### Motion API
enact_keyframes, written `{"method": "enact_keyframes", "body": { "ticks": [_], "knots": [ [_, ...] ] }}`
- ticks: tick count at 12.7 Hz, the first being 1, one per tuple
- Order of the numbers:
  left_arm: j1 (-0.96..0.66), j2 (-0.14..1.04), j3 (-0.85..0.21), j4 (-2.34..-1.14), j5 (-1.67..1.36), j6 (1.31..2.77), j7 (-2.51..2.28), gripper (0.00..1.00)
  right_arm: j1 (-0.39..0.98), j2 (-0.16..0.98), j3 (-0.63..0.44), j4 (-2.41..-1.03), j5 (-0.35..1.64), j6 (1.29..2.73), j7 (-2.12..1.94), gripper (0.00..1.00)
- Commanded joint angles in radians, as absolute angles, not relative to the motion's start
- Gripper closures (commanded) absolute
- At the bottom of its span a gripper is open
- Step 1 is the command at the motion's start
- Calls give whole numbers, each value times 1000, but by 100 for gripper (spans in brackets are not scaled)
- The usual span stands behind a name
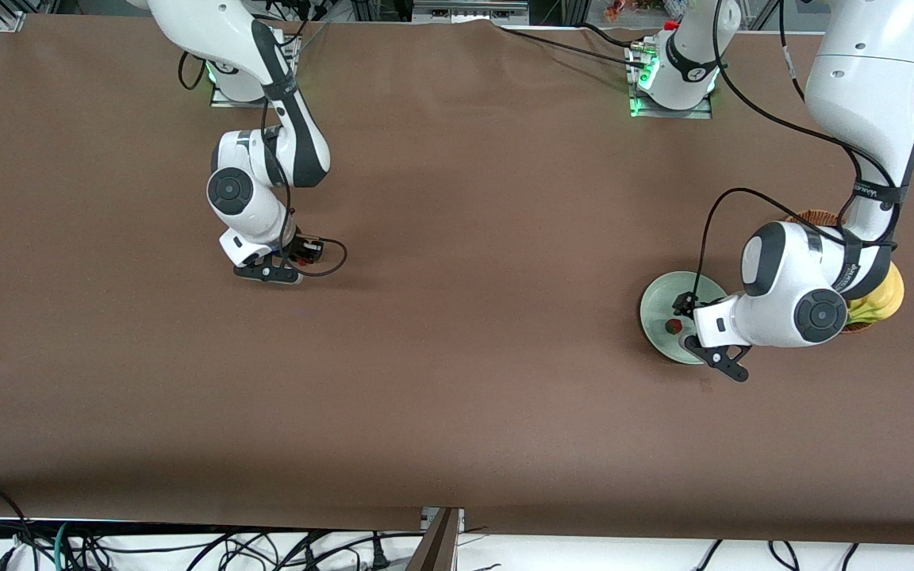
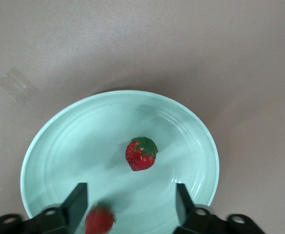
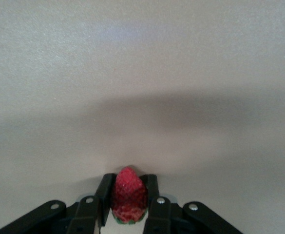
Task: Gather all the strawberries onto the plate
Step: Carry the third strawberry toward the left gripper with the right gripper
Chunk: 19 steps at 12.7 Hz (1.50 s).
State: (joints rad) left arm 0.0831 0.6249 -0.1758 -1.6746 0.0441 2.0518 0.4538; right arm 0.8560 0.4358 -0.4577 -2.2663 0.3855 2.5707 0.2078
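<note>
The mint-green plate lies near the left arm's end of the table. One strawberry rests in it, also clear in the left wrist view near the middle of the plate. My left gripper is over the plate, open. A second, blurred strawberry is between its fingers, close to one finger; I cannot tell whether it rests on the plate. My right gripper is low over bare table toward the right arm's end, shut on a third strawberry.
A brown wicker basket with yellow bananas stands beside the plate, mostly hidden by the left arm. A cable loop hangs by the right gripper. A strip of clear tape lies on the table by the plate.
</note>
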Motion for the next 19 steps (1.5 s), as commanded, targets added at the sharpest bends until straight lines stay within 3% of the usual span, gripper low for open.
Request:
{"method": "enact_keyframes", "body": {
  "ticks": [1,6,10,12,15,16,18,19],
  "knots": [
    [84,589,-192,-1677,51,2008,439,0,854,426,-459,-2211,391,2577,198,100],
    [66,531,-232,-1672,46,1921,194,0,854,685,-379,-1756,419,2559,293,100],
    [68,511,-230,-1649,-21,1878,132,0,854,918,-229,-1357,485,2537,620,100],
    [64,511,-232,-1647,-23,1873,92,0,856,980,-157,-1252,485,2578,768,99],
    [61,517,-232,-1647,-43,1875,89,0,887,1070,-77,-1197,483,2805,891,95],
    [60,520,-232,-1647,-60,1876,78,0,902,1089,-77,-1171,483,2818,937,84],
    [46,520,-232,-1647,-61,1879,45,0,919,1089,-77,-1163,482,2823,979,19],
    [45,520,-232,-1647,-60,1879,32,0,919,1085,-78,-1161,482,2823,991,14]
  ]
}}
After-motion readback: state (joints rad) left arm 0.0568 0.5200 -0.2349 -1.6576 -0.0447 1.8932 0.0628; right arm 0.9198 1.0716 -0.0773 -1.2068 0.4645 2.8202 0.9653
